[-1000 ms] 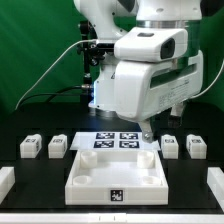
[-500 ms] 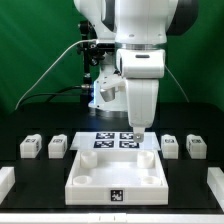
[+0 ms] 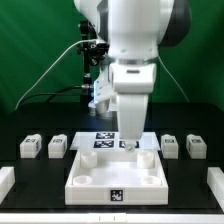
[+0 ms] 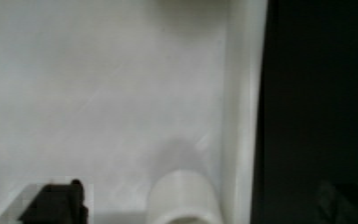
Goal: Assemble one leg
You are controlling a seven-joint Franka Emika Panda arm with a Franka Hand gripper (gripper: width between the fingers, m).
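My hand [image 3: 128,146] hovers over the far rim of the tray [image 3: 90,192]. The nearest leg [image 3: 170,146] lies toward the exterior view's right. Open or clenched, I can't tell.

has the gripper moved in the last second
Yes. The gripper has shifted toward the exterior view's left and lower, across the marker board.

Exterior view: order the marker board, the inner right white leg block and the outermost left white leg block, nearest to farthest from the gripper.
1. Thin flat white marker board, centre, by the gripper.
2. Small white plastic inner leg, exterior view's right.
3. Small white plastic outermost leg, exterior view's left.
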